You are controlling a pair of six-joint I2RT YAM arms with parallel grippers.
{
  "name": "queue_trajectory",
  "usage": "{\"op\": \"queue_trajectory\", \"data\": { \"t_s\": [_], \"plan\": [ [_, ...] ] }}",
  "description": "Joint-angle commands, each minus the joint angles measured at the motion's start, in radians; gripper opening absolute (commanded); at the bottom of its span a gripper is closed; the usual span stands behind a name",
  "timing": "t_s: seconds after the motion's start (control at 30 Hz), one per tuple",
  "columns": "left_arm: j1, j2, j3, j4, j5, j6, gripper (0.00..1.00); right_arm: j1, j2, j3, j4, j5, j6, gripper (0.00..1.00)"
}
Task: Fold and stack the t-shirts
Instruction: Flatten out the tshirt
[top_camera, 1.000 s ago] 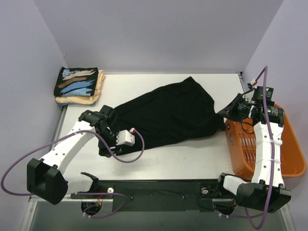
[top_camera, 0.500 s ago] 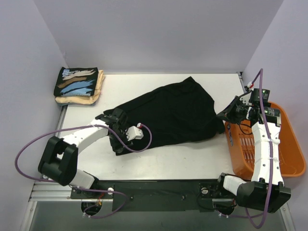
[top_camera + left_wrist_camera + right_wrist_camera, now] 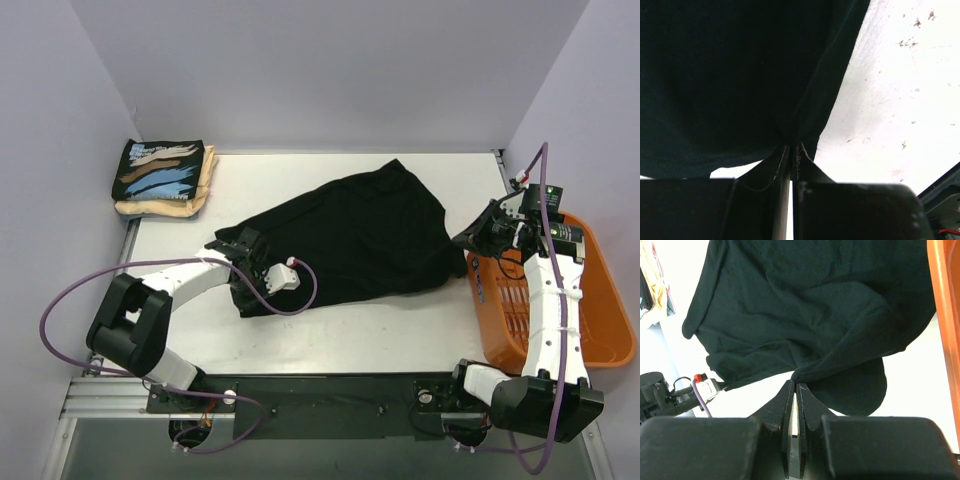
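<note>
Desk: white top [image 3: 400, 330]. Your left wrist view shows small dark specks on its bare part. A black mounting rail [image 3: 330, 395] runs along the near edge.
Room: plain lavender walls [image 3: 320, 70] close in the back and both sides.
Plain black t-shirt [image 3: 350, 235]: spread loose and creased over the middle of the desk, slanting from near left to far right.
Folded stack: far-left corner of the desk. The brush-stroke print t-shirt [image 3: 160, 170] lies on top of the cream t-shirt [image 3: 208, 178], well apart from the black one.
Orange basket [image 3: 610, 320]: at the desk's right edge, just beside the black shirt's right corner.
Left jaws: drawn together on the shirt's near-left edge, with cloth bunched between the tips.
Right jaws: closed on a gather of the shirt's right edge, close to the basket rim.
Cable: a purple cable [image 3: 44, 325] loops wide of the left arm [image 3: 180, 277].
Hidden, overhead: the left arm's wrist covers the shirt corner it grips. The right arm [image 3: 548, 300] crosses the basket, so you cannot tell what lies inside.
Hidden, stack: only an edge of the cream shirt shows under the printed one.
Hard to make out: neck and sleeves of the black shirt are lost in the dark folds. The right corner is lifted off the desk.
Cut off: the right wrist view shows the basket only as an orange strip at its edge. Dark cloth fills most of the left wrist view.
</note>
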Motion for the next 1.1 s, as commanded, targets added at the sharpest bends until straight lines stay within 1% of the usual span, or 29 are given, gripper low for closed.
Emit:
{"op": "queue_trajectory", "data": {
  "t_s": [0.0,0.03,0.1,0.2,0.33,0.37,0.4,0.43,0.5,0.6,0.67,0.7,0.73,0.77,0.8,0.83,0.87,0.9,0.93,0.97,1.07],
  "plan": [
    [0.000,-0.052,0.054,-0.052,0.036,0.025,0.21,-0.008,-0.004,0.019,0.015,0.000,-0.016,0.00],
    [0.001,-0.052,0.059,-0.055,0.038,0.027,0.27,-0.009,-0.002,0.022,0.013,0.000,-0.018,0.00],
    [0.006,-0.050,0.065,-0.052,0.036,0.027,0.31,-0.009,0.001,0.022,0.012,0.000,-0.019,0.00],
    [0.033,-0.044,0.083,-0.046,0.047,0.024,0.31,-0.011,-0.002,0.023,0.013,-0.007,-0.024,0.00],
    [0.054,-0.016,0.091,-0.069,0.047,0.045,0.24,-0.018,-0.016,0.019,0.012,-0.007,-0.030,0.00],
    [0.054,-0.012,0.093,-0.075,0.052,0.053,0.18,-0.020,-0.018,0.015,0.012,-0.006,-0.032,0.00],
    [0.054,-0.010,0.090,-0.085,0.058,0.054,0.15,-0.023,-0.019,0.012,0.013,-0.009,-0.033,0.00],
    [0.052,-0.012,0.089,-0.088,0.062,0.054,0.09,-0.024,-0.022,0.011,0.012,-0.007,-0.033,0.00],
    [0.052,-0.019,0.103,-0.100,0.072,0.045,0.00,-0.026,-0.025,0.008,0.012,-0.007,-0.035,0.00],
    [0.066,-0.062,0.154,-0.121,0.064,0.002,0.00,-0.041,-0.031,0.028,0.008,-0.015,-0.033,0.00],
    [0.118,-0.100,0.252,-0.143,0.053,-0.036,0.00,-0.061,-0.028,0.086,0.005,-0.026,-0.020,0.00],
    [0.183,-0.114,0.355,-0.148,0.050,-0.051,0.00,-0.066,-0.028,0.121,0.001,-0.026,-0.016,0.00],
    [0.214,-0.134,0.422,-0.151,0.050,-0.071,0.00,-0.072,-0.021,0.190,0.001,-0.021,-0.003,0.00],
    [0.278,-0.142,0.538,-0.160,0.040,-0.079,0.00,-0.075,-0.016,0.239,0.002,-0.015,0.003,0.00],
    [0.306,-0.145,0.613,-0.169,0.029,-0.087,0.00,-0.075,-0.004,0.340,0.001,-0.016,0.017,0.00],
    [0.340,-0.142,0.755,-0.209,0.020,-0.085,0.00,-0.077,0.001,0.386,0.002,-0.027,0.026,0.00],
    [0.368,-0.130,0.818,-0.230,0.018,-0.082,0.00,-0.077,0.016,0.488,0.001,-0.033,0.039,0.00],
    [0.379,-0.124,0.938,-0.282,0.023,-0.079,0.00,-0.077,0.027,0.533,-0.001,-0.042,0.046,0.00],
    [0.386,-0.118,0.982,-0.307,0.020,-0.064,0.00,-0.077,0.031,0.627,-0.002,-0.046,0.057,0.00],
    [0.386,-0.119,1.064,-0.342,0.004,-0.050,0.00,-0.077,0.035,0.675,-0.001,-0.046,0.062,0.00],
    [0.389,-0.140,1.192,-0.368,-0.085,-0.032,0.00,-0.077,0.028,0.843,-0.002,-0.032,0.069,0.00]
  ]
}}
